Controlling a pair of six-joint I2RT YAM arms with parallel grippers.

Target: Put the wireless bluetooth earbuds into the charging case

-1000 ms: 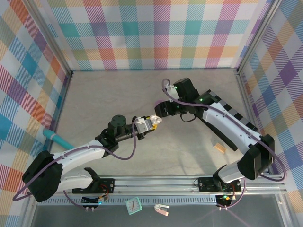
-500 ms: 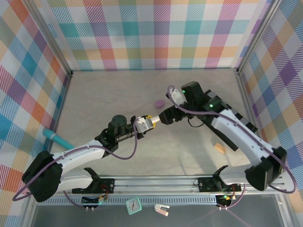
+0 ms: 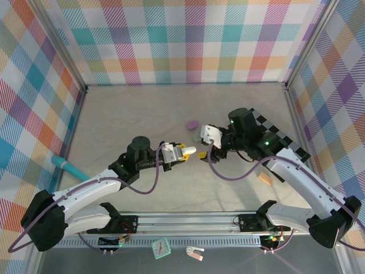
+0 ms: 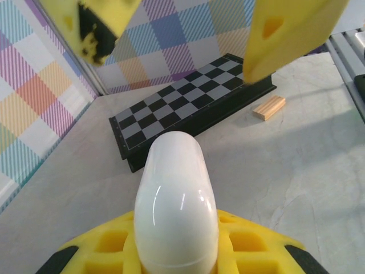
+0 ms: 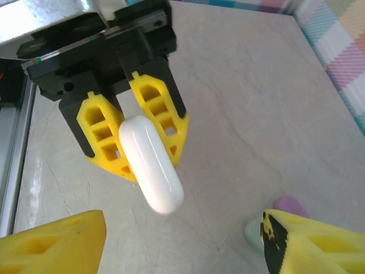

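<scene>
A white pill-shaped charging case is held closed above the table, with my left gripper shut on its near end. In the left wrist view the case stands up from between the yellow fingers. My right gripper is open just to the right of the case tip and faces it without touching. Seen from the right wrist, the case points out of the left gripper, toward my right gripper. The earbuds are out of view.
A purple case and a mint case lie on the table behind the grippers. A folded chessboard and a wooden block lie to the right. A teal object sits at the left wall.
My right gripper has swung from behind the left gripper toward the table's front, uncovering the mint case. The left gripper has shifted only slightly, still holding the white case.
</scene>
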